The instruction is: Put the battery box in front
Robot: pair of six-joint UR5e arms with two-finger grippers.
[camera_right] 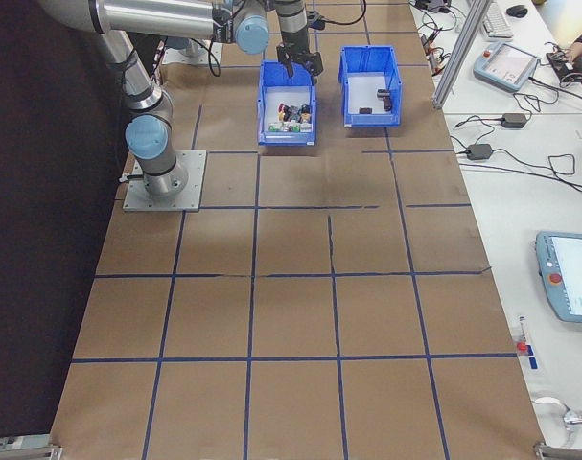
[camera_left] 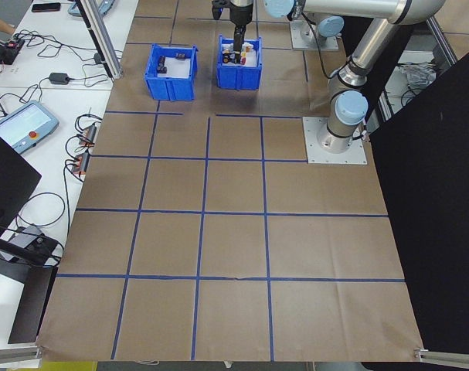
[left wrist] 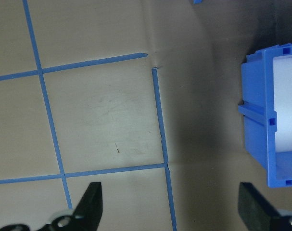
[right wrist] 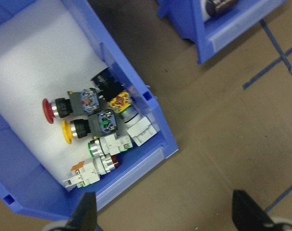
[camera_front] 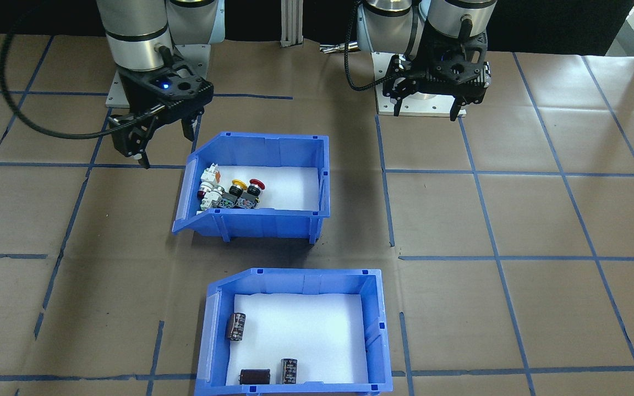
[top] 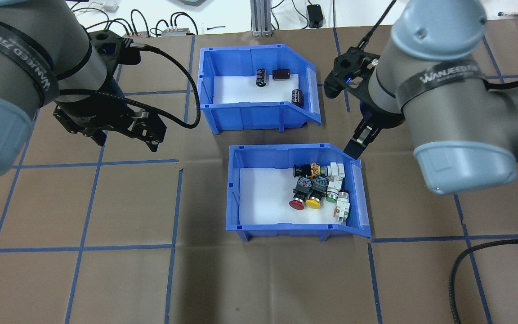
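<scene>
Both end effectors, left [left wrist: 170,204] and right [right wrist: 162,211], gape empty; overhead shows the battery box [top: 259,114] whole.

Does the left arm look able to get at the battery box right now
Probably yes. The left gripper hangs open over bare table, beside the switch bin, with nothing between the gripper and the battery box. The switch bin sits nearer the robot, off that path.
</scene>
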